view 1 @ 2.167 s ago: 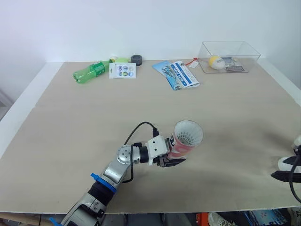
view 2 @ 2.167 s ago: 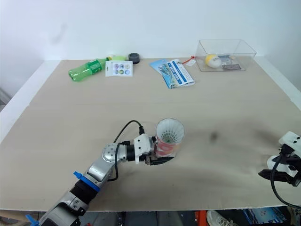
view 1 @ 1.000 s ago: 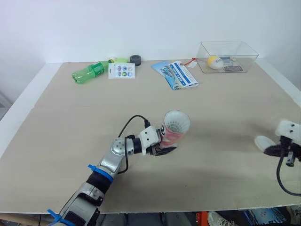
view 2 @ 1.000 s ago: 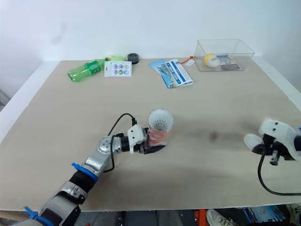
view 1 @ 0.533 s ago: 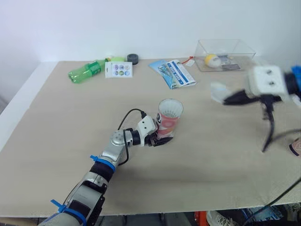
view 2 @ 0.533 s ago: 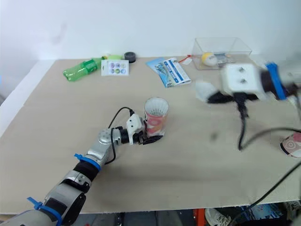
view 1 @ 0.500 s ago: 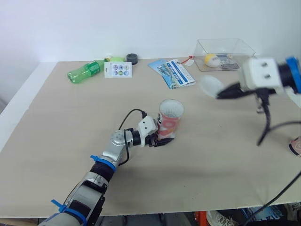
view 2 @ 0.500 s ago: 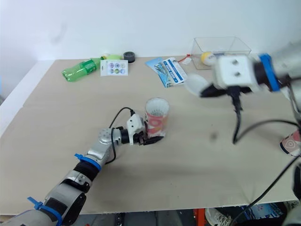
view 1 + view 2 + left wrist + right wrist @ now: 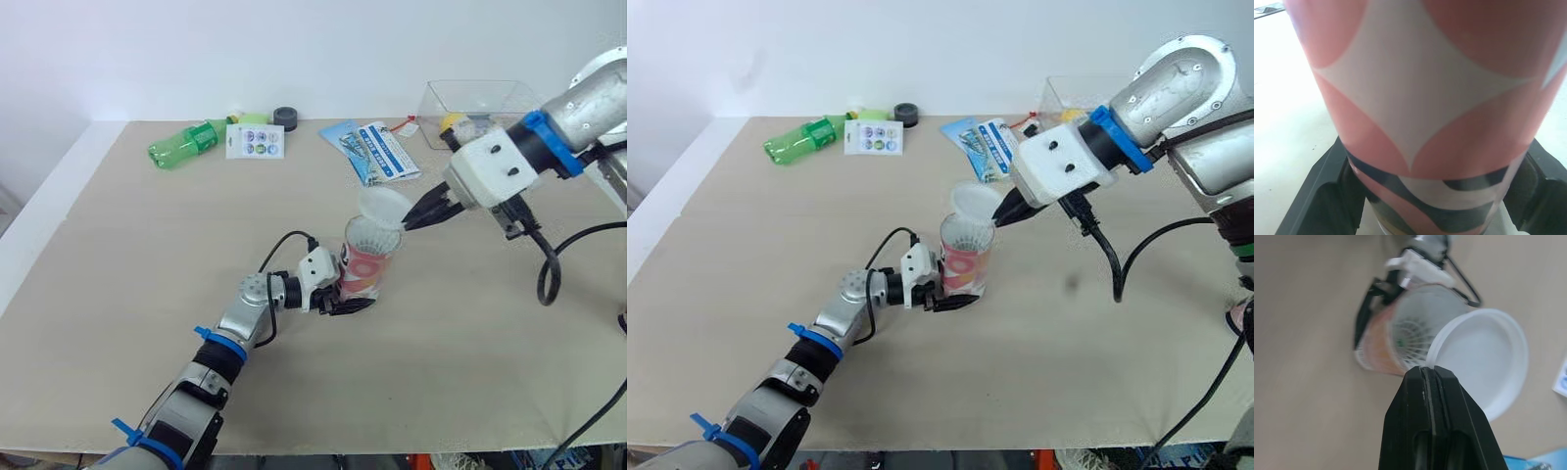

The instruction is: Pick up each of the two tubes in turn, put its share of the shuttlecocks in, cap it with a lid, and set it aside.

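Our right gripper [image 9: 998, 219] has swung in, pinching a round white lid [image 9: 977, 199]. Our left gripper [image 9: 349, 300] clamps the pink tube [image 9: 367, 264].

Two tubes are on the one tabletop [image 9: 137, 264], and there is one white lid [image 9: 383, 205]. The shuttlecocks [image 9: 1406, 333] nested in the held tube are too stacked to count. Two pincers are in view, the left pincer [image 9: 355, 297] and the right pincer [image 9: 409, 223]. Farther back are one green bottle [image 9: 186, 148], one sticker card [image 9: 255, 144], one dark round roll [image 9: 285, 118], two overlapping leaflets [image 9: 382, 152], and one clear box [image 9: 509, 98] holding one yellow ball [image 9: 452, 121].
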`<control>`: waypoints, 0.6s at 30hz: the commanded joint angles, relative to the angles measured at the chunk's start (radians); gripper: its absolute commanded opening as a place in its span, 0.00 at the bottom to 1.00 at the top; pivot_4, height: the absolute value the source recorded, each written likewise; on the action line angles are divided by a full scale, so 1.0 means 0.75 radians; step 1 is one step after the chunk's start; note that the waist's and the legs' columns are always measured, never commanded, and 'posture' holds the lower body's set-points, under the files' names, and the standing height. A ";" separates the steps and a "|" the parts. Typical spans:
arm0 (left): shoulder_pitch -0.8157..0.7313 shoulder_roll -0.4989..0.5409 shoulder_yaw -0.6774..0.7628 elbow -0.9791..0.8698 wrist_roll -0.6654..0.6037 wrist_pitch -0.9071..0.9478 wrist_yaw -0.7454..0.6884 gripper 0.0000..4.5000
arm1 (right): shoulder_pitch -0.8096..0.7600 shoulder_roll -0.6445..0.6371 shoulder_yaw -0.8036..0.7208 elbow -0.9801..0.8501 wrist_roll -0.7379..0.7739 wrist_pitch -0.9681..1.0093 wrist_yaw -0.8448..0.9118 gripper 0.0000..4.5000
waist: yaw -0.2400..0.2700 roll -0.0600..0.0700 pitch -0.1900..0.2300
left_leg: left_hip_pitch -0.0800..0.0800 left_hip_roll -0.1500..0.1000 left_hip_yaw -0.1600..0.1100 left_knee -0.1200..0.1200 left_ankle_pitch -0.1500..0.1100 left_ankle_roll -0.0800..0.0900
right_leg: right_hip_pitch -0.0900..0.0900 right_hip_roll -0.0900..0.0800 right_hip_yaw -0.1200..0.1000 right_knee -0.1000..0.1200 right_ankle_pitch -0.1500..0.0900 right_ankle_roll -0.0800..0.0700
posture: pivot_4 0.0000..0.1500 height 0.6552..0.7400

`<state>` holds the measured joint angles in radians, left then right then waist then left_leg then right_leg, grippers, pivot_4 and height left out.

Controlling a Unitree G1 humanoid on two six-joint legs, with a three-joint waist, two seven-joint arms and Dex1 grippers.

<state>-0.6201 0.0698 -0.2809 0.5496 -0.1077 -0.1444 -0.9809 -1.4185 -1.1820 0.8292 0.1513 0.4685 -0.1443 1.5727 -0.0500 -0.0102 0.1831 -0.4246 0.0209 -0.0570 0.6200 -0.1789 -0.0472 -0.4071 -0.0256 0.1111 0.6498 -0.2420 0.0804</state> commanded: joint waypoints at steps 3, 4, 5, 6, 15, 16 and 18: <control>0.029 0.017 -0.011 -0.023 0.032 0.025 0.028 0.68 | -0.098 0.017 0.117 0.007 0.072 -0.073 0.056 0.01 | -0.003 0.000 0.000 | 0.001 0.002 0.000 0.001 0.001 0.000 | 0.000 0.002 0.000 0.002 0.002 -0.002 | 1.00 1.00; 0.031 0.016 -0.010 -0.026 0.033 0.026 0.030 0.68 | -0.105 0.022 0.133 0.011 0.083 -0.066 0.056 0.01 | -0.003 0.000 0.000 | 0.002 0.002 0.000 0.001 0.001 0.001 | 0.000 0.002 0.000 0.002 0.002 -0.002 | 1.00 1.00; 0.031 0.015 -0.010 -0.029 0.034 0.029 0.033 0.68 | -0.114 0.037 0.149 0.038 0.059 -0.113 0.056 0.01 | -0.003 0.000 0.000 | 0.002 0.002 0.000 0.001 0.001 0.001 | 0.000 0.003 0.000 0.003 0.002 -0.002 | 1.00 1.00; 0.031 0.013 -0.009 -0.031 0.034 0.031 0.036 0.68 | -0.124 0.048 0.165 0.064 0.037 -0.138 0.056 0.01 | -0.003 0.001 0.000 | 0.002 0.003 0.000 0.001 0.001 0.001 | 0.000 0.003 0.000 0.003 0.002 -0.002 | 1.00 1.00; 0.055 0.007 -0.014 -0.058 0.036 0.049 0.053 0.68 | -0.182 0.072 0.253 0.104 0.062 -0.185 0.056 0.01 | -0.001 0.001 -0.001 | 0.002 0.003 0.000 0.002 0.001 0.001 | 0.000 0.003 0.000 0.004 0.002 -0.003 | 1.00 1.00; 0.057 0.007 -0.013 -0.059 0.036 0.050 0.054 0.68 | -0.187 0.070 0.261 0.104 0.061 -0.186 0.056 0.01 | -0.001 0.001 -0.001 | 0.002 0.003 0.000 0.002 0.001 0.001 | 0.000 0.003 0.000 0.004 0.002 -0.003 | 1.00 1.00; 0.060 0.009 -0.011 -0.060 0.035 0.052 0.055 0.68 | -0.194 0.067 0.269 0.105 0.058 -0.194 0.056 0.01 | -0.001 0.001 -0.001 | 0.002 0.003 0.000 0.002 0.001 0.001 | 0.000 0.002 0.000 0.004 0.002 -0.003 | 1.00 1.00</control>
<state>-0.5907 0.0676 -0.2846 0.5014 -0.0893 -0.1212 -0.9437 -1.5326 -1.1206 1.0297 0.2302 0.4982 -0.2750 1.5732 -0.0510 -0.0093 0.1825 -0.4233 0.0230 -0.0569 0.6212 -0.1780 -0.0467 -0.4071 -0.0237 0.1111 0.6527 -0.2408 0.0783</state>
